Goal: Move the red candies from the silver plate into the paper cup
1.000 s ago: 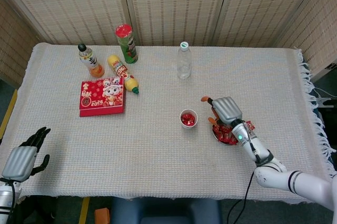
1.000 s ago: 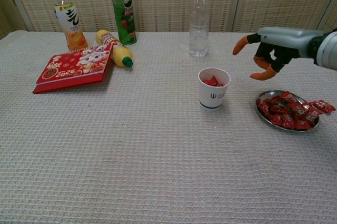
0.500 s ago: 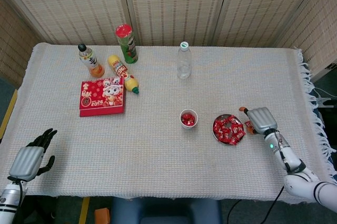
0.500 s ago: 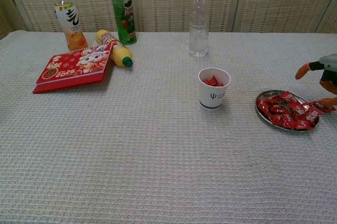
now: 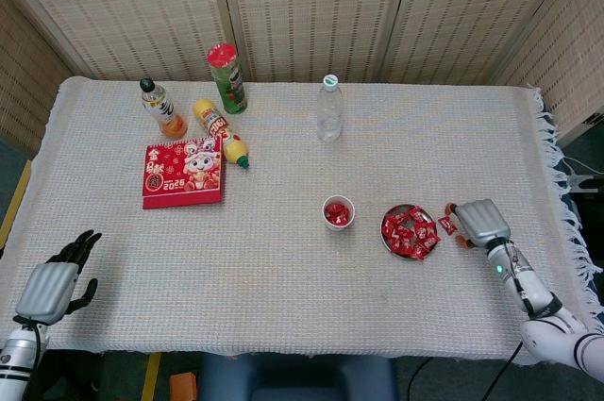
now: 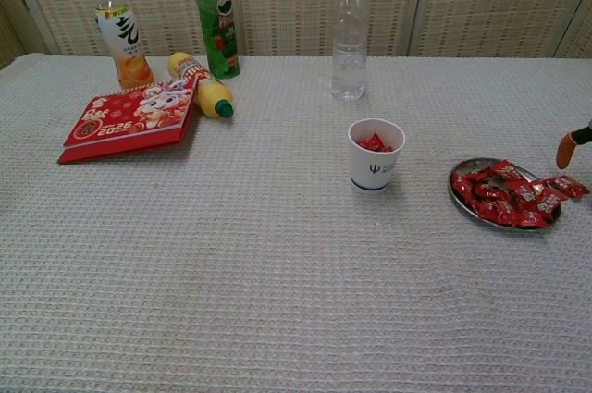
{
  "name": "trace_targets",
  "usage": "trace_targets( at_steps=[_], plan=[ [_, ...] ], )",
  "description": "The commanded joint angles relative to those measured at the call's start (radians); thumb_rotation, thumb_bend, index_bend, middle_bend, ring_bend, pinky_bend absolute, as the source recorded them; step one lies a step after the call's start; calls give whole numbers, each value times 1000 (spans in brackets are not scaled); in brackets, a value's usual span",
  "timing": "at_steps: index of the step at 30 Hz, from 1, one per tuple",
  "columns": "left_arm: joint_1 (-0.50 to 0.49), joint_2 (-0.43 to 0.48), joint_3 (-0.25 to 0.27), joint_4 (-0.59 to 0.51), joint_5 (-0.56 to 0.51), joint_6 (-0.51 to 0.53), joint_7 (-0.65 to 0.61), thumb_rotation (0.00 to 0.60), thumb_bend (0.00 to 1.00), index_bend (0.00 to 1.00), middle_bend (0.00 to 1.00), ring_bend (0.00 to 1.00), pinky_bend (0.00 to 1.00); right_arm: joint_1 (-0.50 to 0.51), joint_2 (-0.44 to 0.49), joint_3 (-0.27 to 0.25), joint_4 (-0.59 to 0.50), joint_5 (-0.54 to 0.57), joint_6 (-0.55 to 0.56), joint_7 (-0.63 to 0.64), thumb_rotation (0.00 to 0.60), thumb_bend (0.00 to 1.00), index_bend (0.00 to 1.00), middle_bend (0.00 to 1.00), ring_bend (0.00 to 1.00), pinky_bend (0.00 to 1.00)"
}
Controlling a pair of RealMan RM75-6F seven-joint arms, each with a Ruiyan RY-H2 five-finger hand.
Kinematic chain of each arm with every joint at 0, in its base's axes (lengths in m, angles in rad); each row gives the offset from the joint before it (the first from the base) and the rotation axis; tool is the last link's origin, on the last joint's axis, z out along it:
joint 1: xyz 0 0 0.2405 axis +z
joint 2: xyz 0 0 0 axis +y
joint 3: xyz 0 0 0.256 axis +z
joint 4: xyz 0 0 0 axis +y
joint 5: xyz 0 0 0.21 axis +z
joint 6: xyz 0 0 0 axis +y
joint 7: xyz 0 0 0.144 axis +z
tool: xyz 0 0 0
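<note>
Rightmost, the right hand [image 5: 479, 220] rests just right of the plate [image 5: 386, 231], its orange-tipped fingers [image 5: 462, 242] curled downward; whether they pinch a candy cannot be told from either view. One fingertip alone shows at the right edge of the chest view. A loose candy [image 5: 446, 225] lies off the plate's right rim, touching or just beside those fingers. The forearm runs from the hand toward the near right corner of the table [image 5: 283, 259], low over the cloth.

Most candies [image 6: 507, 194] sit heaped on the plate; a few already lie in the cup [image 6: 376, 154], which stands just left of the plate.

Judged step: picking up another candy. To do it well, the fingers should take one wrapper at the heap's right edge, or the stray piece, with a light pinch so the plate does not slide. The carry then passes left over the plate; release should come directly above the cup mouth, without nudging the cup, which looks easy to tip.

At the near left corner, the left hand [image 5: 54, 280] hovers over the table top, fingers spread and holding nothing.
</note>
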Motion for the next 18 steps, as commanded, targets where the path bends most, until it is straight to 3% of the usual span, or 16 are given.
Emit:
trace_targets(
  at_steps=[1,7,12,18],
  plan=[
    [0,0,0,1,0,0,-1,600,477,0,3,142,365,2,-11,7,9,3,-9,4,600,240,332,753,650,1000],
    [-3,0,0,3,-2,-7,-3,600,478,0,3,142,365,10,-41,15,33,-11,-21,5,600,240,364,753,651,1000],
    [-3,1,-1,4,-4,-7,-6,600,478,0,3,142,365,9,-59,21,55,-16,-19,4,600,240,458,753,662,1000],
    [-4,2,1,3,-2,-8,-6,600,478,0,3,141,366,6,-70,25,73,-11,-25,-6,600,240,416,753,662,1000]
  ],
)
